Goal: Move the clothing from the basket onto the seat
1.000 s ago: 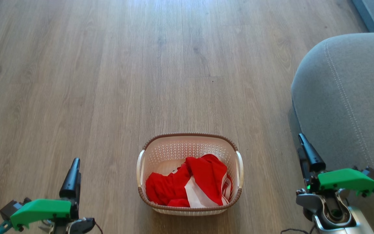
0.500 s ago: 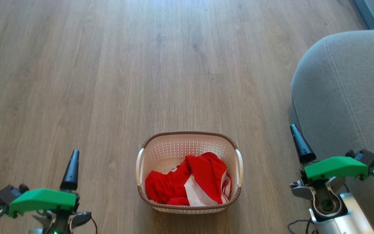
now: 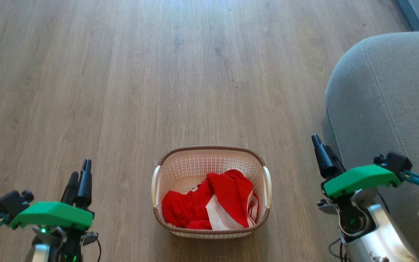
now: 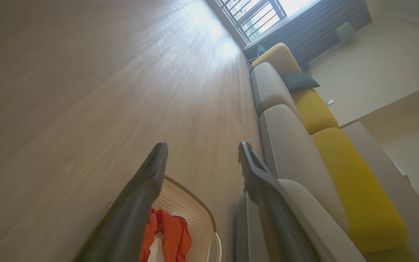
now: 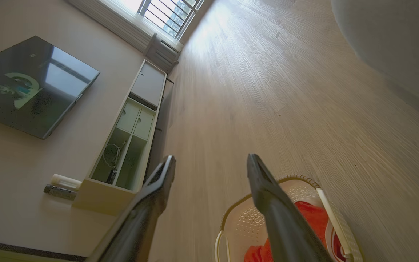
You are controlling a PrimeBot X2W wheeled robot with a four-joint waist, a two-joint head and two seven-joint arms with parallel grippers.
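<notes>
Clothing (image 3: 209, 207) lies in basket (image 3: 209, 148) at lower centre, about midway between 2 empty, parted pincers: left gripper (image 3: 79, 170) lower left, right gripper (image 3: 322, 145) lower right beside seat (image 3: 395, 91).

There is one laundry basket (image 3: 209, 165), holding one heap of red-and-white clothing (image 3: 231, 196); the garments in it cannot be counted. One grey seat (image 3: 387, 91). Two hands: the left hand (image 3: 80, 169) and the right hand (image 3: 318, 142).

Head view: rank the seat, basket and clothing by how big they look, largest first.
1. seat, largest even though the frame edge cuts it off
2. basket
3. clothing, which fits inside the basket
</notes>
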